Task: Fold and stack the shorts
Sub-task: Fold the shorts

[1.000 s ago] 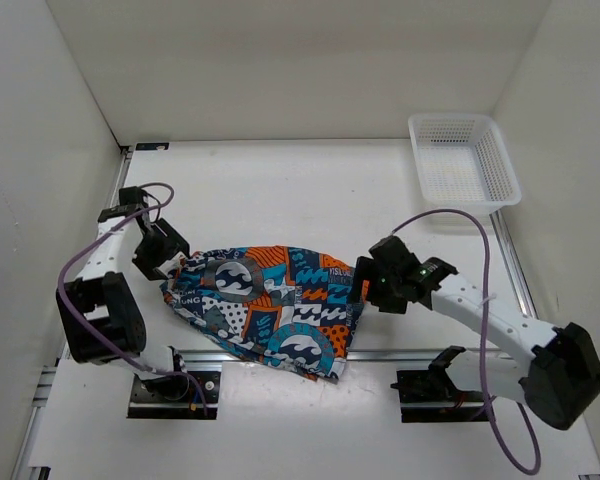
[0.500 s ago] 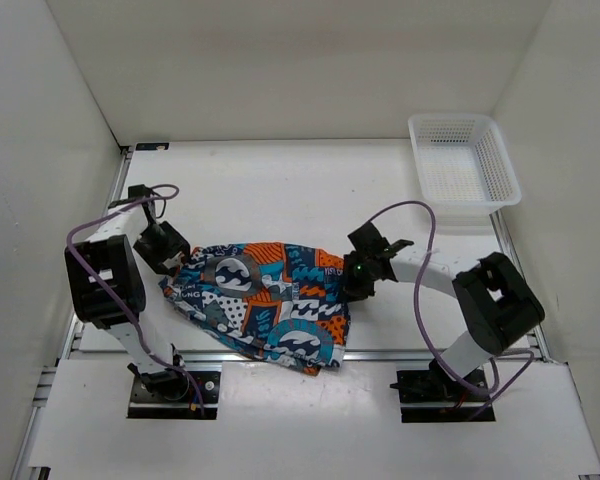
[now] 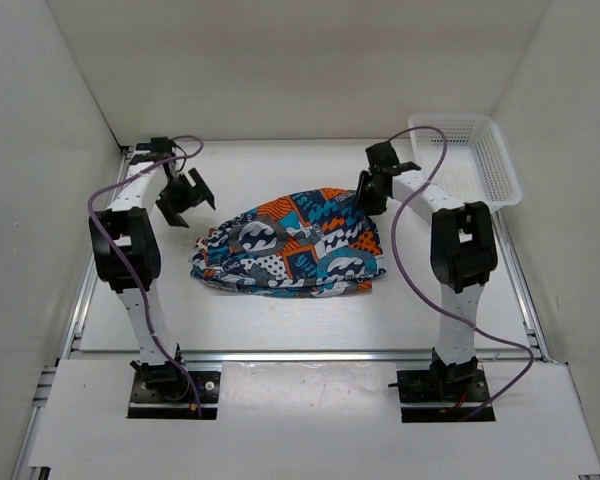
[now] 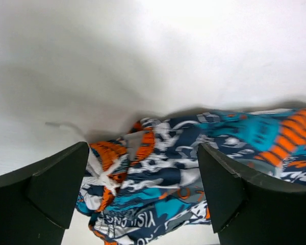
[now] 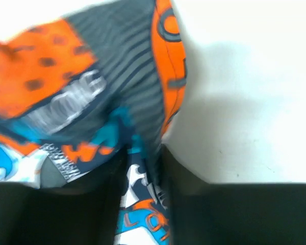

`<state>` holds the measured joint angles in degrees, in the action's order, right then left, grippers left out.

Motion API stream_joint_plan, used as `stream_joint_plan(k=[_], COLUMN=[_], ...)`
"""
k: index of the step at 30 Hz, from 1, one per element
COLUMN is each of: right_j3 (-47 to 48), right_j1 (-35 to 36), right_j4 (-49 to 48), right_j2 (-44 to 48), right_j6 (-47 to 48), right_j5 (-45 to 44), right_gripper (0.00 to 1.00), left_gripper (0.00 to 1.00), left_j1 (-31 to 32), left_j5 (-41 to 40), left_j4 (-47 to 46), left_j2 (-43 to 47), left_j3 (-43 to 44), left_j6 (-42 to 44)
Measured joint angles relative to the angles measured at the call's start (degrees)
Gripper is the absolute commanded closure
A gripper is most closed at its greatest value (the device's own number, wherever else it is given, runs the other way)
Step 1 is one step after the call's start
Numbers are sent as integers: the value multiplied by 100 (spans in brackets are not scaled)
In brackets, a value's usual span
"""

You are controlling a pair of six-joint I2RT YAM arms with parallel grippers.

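While the right jaws pinch the far right edge of the shorts [image 3: 290, 245], the left jaws hang wide apart near the left end, holding nothing. The bunched shorts lie in the middle of the white table [image 3: 280, 172]

The white table [image 3: 280, 320] carries the bunched shorts [image 3: 290, 247] and, far right, a white basket [image 3: 463, 160].
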<state>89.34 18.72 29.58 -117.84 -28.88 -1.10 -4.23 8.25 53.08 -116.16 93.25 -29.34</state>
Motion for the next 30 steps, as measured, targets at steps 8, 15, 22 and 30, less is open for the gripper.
stream_joint_plan(k=[8, 15, 22, 30], right_j3=[-31, -1792, -3613, -4538], right_j1=[83, 286, 271, -37], right_j4=[422, 516, 590, 168], right_j2=[1123, 3416, 4124, 4168], right_j6=[221, -22, -546, -1043], right_j5=[-304, -358, 111, 782], right_gripper=[0, 39, 23, 23], left_gripper=[20, 0, 8, 9], left_j1=[24, 118, 522, 745], left_j5=[-409, -114, 330, 140], left_j4=[341, 479, 304, -22], left_j2=[881, 3034, 3008, 2514], left_j3=[111, -2293, -3217, -2999], left_j6=[258, 315, 63, -87])
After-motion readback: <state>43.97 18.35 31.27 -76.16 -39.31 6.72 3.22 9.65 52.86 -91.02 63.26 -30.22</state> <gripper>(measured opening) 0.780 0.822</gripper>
